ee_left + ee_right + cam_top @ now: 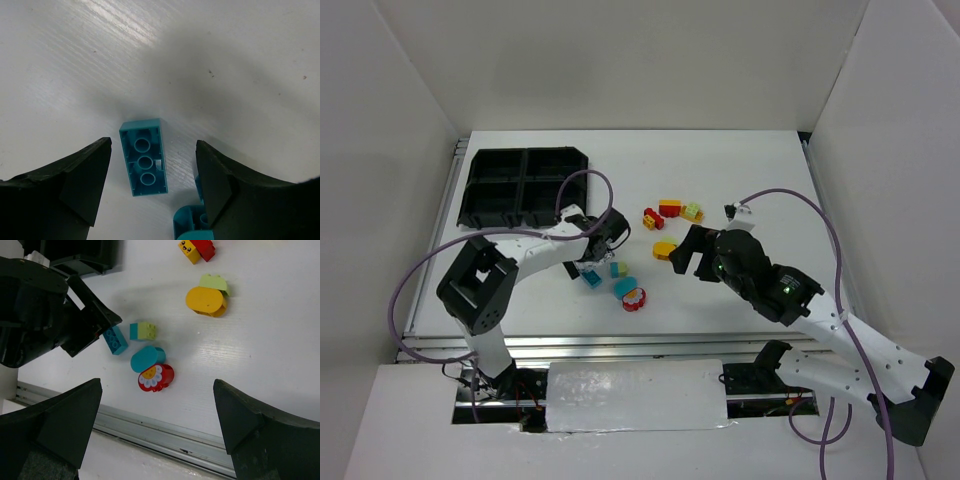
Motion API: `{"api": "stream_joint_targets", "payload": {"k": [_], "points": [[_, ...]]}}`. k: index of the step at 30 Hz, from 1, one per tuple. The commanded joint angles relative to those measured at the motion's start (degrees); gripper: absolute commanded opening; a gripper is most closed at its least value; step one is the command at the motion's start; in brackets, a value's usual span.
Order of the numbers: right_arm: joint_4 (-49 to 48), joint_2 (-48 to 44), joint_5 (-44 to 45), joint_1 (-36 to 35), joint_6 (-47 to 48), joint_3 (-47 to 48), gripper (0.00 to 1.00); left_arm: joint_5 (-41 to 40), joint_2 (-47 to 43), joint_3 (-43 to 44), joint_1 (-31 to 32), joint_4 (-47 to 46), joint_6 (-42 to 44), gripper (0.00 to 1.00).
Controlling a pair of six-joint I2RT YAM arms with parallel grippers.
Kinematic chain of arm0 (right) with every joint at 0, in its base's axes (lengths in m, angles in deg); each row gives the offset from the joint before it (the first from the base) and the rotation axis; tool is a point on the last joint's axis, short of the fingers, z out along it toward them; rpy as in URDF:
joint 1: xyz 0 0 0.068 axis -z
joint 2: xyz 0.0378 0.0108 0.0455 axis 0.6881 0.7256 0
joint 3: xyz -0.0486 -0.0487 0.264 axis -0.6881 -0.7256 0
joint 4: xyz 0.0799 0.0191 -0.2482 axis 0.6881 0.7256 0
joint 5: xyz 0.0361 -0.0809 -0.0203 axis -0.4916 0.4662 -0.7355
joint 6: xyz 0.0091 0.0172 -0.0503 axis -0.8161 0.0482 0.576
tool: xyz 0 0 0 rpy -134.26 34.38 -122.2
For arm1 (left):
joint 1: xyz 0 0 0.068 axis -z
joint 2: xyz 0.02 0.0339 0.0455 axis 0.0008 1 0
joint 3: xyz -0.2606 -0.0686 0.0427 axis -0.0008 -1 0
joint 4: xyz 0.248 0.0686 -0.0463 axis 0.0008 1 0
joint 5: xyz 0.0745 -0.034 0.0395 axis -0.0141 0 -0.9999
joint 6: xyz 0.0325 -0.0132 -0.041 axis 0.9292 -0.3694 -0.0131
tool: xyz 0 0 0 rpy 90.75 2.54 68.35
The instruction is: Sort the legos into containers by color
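A teal-blue lego [143,157] lies studs-down on the white table between the fingers of my left gripper [153,162]. The jaws stand apart, with a gap on each side of the brick. From above, that gripper [592,266] hangs over the same lego [592,279]. A second teal piece [186,225] sits by the right finger [220,180]. My right gripper [157,412] is open and empty, hovering to the right of a red flower lego [156,378] and a rounded teal one [146,358]. The black tray of containers [525,185] lies at the far left.
A teal-and-green brick [618,269] sits right of the left gripper. A yellow rounded brick [665,249] lies beside my right gripper [688,258]. Red [653,219], red-yellow [670,208] and green-yellow [693,212] bricks lie farther back. A metal rail [150,430] edges the table's near side.
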Motion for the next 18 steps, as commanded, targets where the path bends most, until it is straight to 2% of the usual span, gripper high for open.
{"api": "stream_joint_targets", "payload": {"k": [1,8,9,10,12,13,15,16,18], "points": [[-2.5,-0.3,0.1,0.2,0.8,-0.2,1.0,1.1,1.7,-0.9,0.2,-0.3,-1.9,0.81],[-3.1,0.2,-0.4,0.2,0.6,-0.7,1.0,1.6,2.7,-2.9,0.8,0.7,-3.8,0.8],[-3.2,0.2,-0.5,0.3,0.6,-1.0,1.0,1.7,2.7,-3.4,0.8,-0.2,-3.8,0.73],[-3.4,0.2,-0.6,0.2,0.5,-1.0,1.0,1.7,2.9,-3.8,0.7,-0.5,-4.0,0.61],[-3.4,0.2,-0.8,0.3,0.5,-0.9,1.0,2.1,3.2,-4.8,0.7,-1.2,-4.0,0.52],[-3.2,0.2,-0.7,0.3,0.5,-0.9,1.0,1.9,3.6,-5.0,0.8,-1.2,-4.3,0.39],[-3.1,0.3,-0.5,0.2,0.7,-0.6,1.0,1.1,3.4,-4.4,0.6,-0.6,-4.5,0.3],[-2.9,0.2,-0.4,0.3,0.7,-0.5,1.0,0.0,2.7,-3.7,0.5,0.4,-4.6,0.19],[-2.8,0.2,-0.3,0.2,0.8,-0.5,1.0,-1.3,1.2,-2.9,0.1,1.5,-4.4,0.1]]}}
